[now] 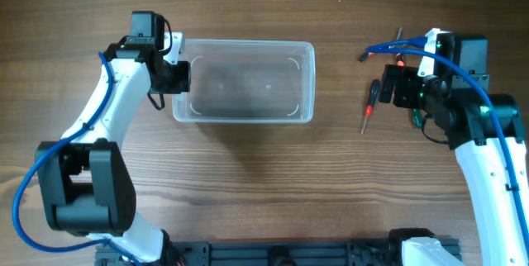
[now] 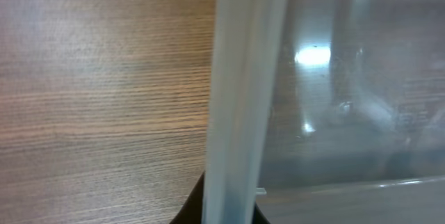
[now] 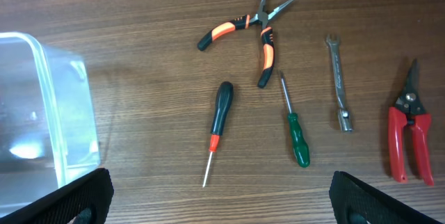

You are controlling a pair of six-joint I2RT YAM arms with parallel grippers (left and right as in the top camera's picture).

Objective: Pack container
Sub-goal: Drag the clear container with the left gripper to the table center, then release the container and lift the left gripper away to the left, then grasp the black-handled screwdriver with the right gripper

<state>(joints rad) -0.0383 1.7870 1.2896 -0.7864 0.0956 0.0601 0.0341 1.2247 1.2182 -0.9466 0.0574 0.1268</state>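
The clear plastic container (image 1: 248,45) stands at the table's middle. My left gripper (image 1: 183,76) is at its left short side, shut on the rim. In the left wrist view the thick rim (image 2: 240,92) runs upright between my dark jaws (image 2: 229,213). My right gripper (image 1: 403,86) hovers open and empty over the hand tools on the right. In the right wrist view its fingers (image 3: 222,203) straddle bare table below a black-and-red screwdriver (image 3: 219,116). The container's corner (image 3: 49,113) shows at the left.
Orange-and-black pliers (image 3: 243,22), a green screwdriver (image 3: 297,137), a small wrench (image 3: 338,78) and red cutters (image 3: 409,130) lie in a row right of the container. The black-and-red screwdriver also shows overhead (image 1: 369,101).
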